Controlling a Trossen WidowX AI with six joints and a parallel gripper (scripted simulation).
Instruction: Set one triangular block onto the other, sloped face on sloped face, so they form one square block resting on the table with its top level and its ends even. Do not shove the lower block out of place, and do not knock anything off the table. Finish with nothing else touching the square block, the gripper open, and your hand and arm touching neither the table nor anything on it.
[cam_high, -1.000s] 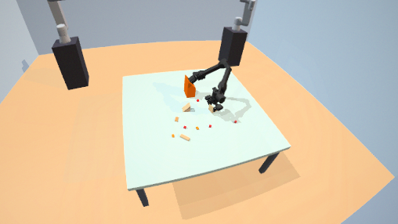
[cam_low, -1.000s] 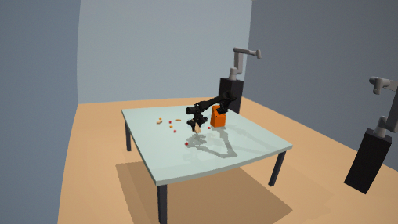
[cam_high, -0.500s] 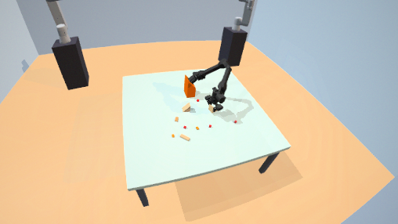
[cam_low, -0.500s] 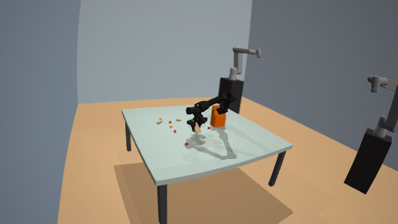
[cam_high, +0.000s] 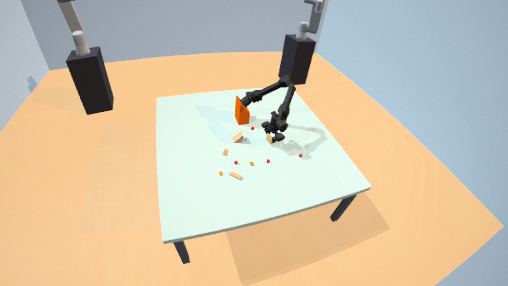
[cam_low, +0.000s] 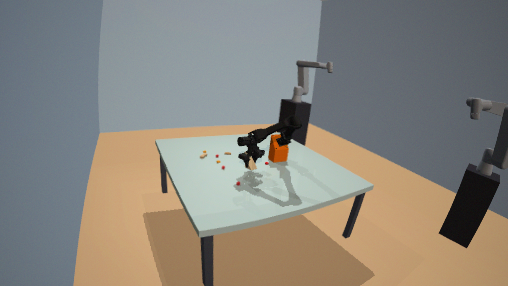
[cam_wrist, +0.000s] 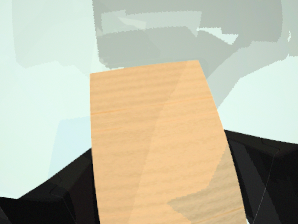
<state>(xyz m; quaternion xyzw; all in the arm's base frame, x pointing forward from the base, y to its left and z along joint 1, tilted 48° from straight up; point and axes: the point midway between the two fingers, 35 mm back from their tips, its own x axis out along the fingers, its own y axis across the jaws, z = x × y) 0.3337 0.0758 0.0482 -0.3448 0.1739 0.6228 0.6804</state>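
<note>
My gripper (cam_high: 272, 134) (cam_low: 251, 159) (cam_wrist: 155, 144) is shut on a tan wooden triangular block (cam_high: 269, 139) (cam_low: 252, 164) (cam_wrist: 145, 110). The block fills the middle of the wrist view between the black fingers. Its shadow lies apart from it, so it appears to be held above the table. The other triangular block (cam_high: 238, 136) sits on the table to the left of the gripper in the top view. It is not seen in the wrist view, and the arm seems to hide it in the exterior view.
The table (cam_high: 195, 200) (cam_low: 330, 185) bears a tall orange block (cam_high: 242, 114) (cam_low: 278, 151) near the arm, small red cubes (cam_high: 252, 128) (cam_high: 300, 155) (cam_low: 238, 183), small orange pieces (cam_high: 252, 163) (cam_low: 218, 161), a short tan block (cam_high: 225, 152) and a long tan block (cam_high: 236, 175).
</note>
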